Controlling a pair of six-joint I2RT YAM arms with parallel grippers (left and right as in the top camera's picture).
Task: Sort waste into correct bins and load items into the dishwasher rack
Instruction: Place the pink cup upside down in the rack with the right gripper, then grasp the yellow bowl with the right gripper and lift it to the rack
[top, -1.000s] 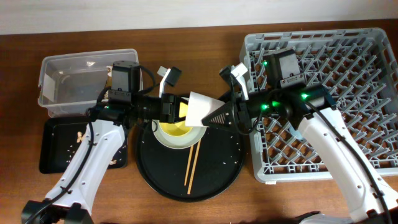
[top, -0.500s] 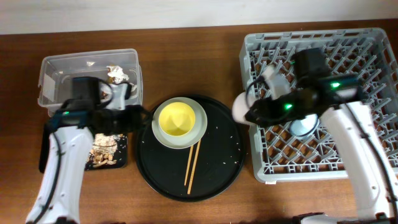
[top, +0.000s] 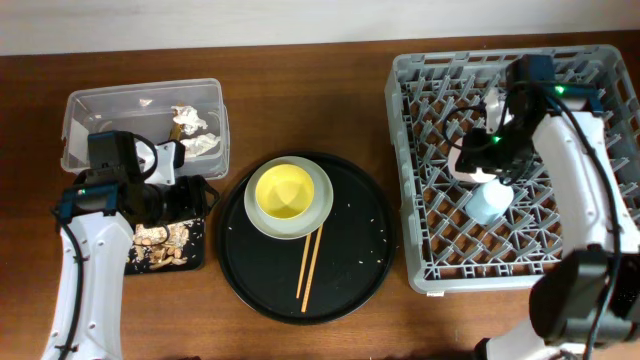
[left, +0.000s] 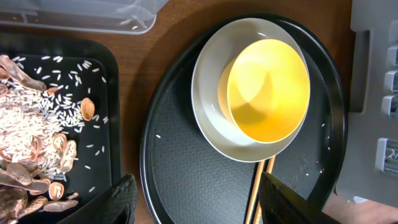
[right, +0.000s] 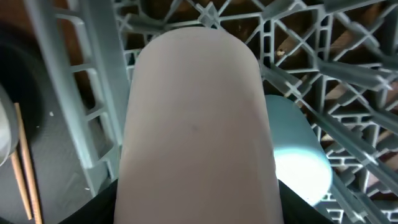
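My right gripper (top: 478, 160) is shut on the small pink cup (right: 196, 124), which hangs over the dishwasher rack (top: 580, 250) just beside the blue cup (top: 487, 203) lying in it. My left gripper (left: 202, 208) is open and holds nothing, over the gap between the black rectangular tray (top: 197, 250) and the round tray. The yellow bowl (top: 282, 192) sits in the grey-green plate (top: 322, 195), with the chopsticks (top: 308, 265) below them. White tissue pieces (top: 195, 130) lie in the clear tub (top: 110, 115). Food scraps (left: 31, 130) cover the black rectangular tray.
The large round black tray (top: 360, 260) carries the plate, bowl and chopsticks between the bins and the rack. Bare wooden table (top: 300, 90) shows behind it. The rack's upright pegs (right: 348, 74) stand close around the pink cup.
The right gripper carried the pink cup from over the round tray into the rack, beside the blue cup. The left gripper swung left to the bins and opened; tissue now lies in the tub.
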